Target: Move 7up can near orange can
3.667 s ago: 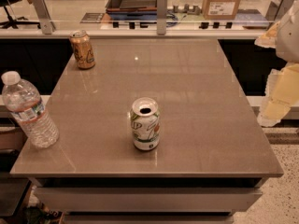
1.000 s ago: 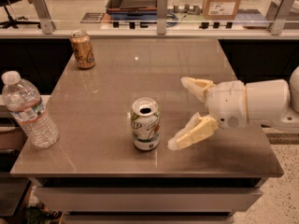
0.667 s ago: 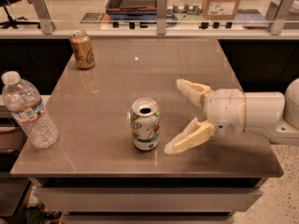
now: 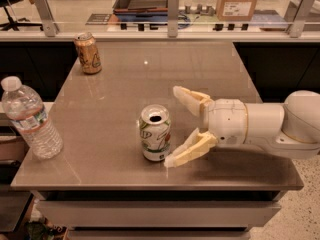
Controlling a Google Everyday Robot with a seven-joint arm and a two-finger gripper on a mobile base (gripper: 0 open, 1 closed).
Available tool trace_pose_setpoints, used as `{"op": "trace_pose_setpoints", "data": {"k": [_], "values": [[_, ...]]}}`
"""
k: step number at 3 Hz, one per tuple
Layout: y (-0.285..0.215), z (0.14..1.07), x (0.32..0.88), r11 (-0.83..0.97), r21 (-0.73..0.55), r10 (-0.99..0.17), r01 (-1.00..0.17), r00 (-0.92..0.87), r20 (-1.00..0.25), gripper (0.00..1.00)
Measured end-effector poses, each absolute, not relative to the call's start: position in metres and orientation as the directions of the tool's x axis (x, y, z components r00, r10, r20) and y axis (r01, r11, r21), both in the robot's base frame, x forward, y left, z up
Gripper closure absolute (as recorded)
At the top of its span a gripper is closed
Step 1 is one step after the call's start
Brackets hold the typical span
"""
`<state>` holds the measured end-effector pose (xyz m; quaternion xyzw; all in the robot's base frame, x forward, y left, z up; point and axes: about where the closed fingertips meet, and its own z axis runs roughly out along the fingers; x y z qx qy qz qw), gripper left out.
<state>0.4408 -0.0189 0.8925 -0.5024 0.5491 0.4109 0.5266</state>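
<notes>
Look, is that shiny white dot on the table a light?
Camera view: probably a lamp's glare; the dot sits on the glossy table, which also mirrors the orange can faintly. The open tool sits just right of the 7up can.

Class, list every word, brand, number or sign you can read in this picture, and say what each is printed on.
"UP": green letters on the 7up can, only partly legible.
Markings on the orange can: unreadable.
Label on the water bottle: blurred.
Label on the cardboard box: too small.
The gripper, open just right of the 7up can: no text.
</notes>
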Motion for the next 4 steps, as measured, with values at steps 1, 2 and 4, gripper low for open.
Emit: {"op": "trace_pose_setpoints", "data": {"k": [1,2,4], "values": [[-0.007,0.891,0.441,0.140,-0.053,-0.101,-0.989,0.039,-0.994,0.00],[0.004,0.891,0.437,0.133,-0.036,-0.107,-0.990,0.022,-0.994,0.00],[0.014,0.893,0.433,0.135,-0.034,-0.135,-0.990,0.016,-0.991,0.42]]}}
